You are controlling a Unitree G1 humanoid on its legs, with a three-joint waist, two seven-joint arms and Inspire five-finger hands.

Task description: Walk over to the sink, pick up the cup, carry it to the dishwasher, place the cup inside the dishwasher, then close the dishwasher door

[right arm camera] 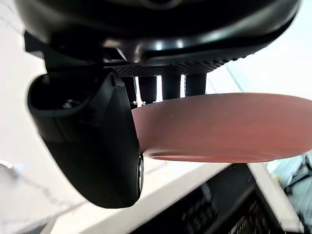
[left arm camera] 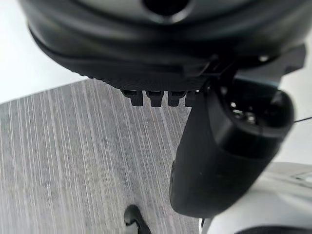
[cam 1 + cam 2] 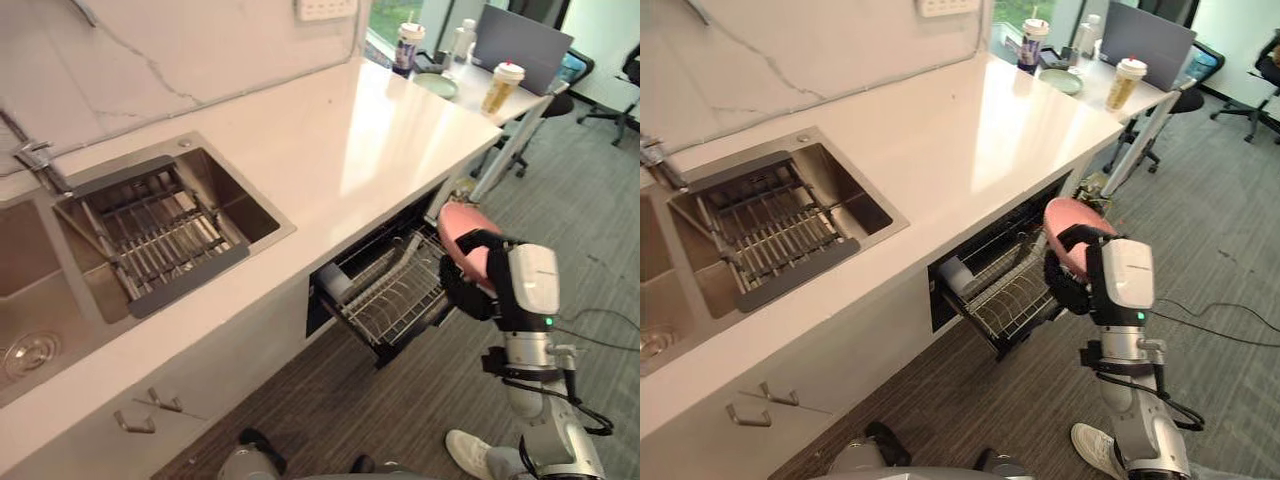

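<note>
A pink dish is gripped in my right hand, fingers on one side and thumb on the other. It hangs on its side just above the right end of the pulled-out dishwasher rack, which sticks out from under the white counter. The steel sink with a dish rack inside lies to the left in the counter. My left hand hangs over grey floor with nothing in it, fingers straight.
A white object lies at the rack's left end. Two drink cups and a plate stand at the counter's far end. Office chairs and grey carpet lie to the right. Cabinet handles show below the sink.
</note>
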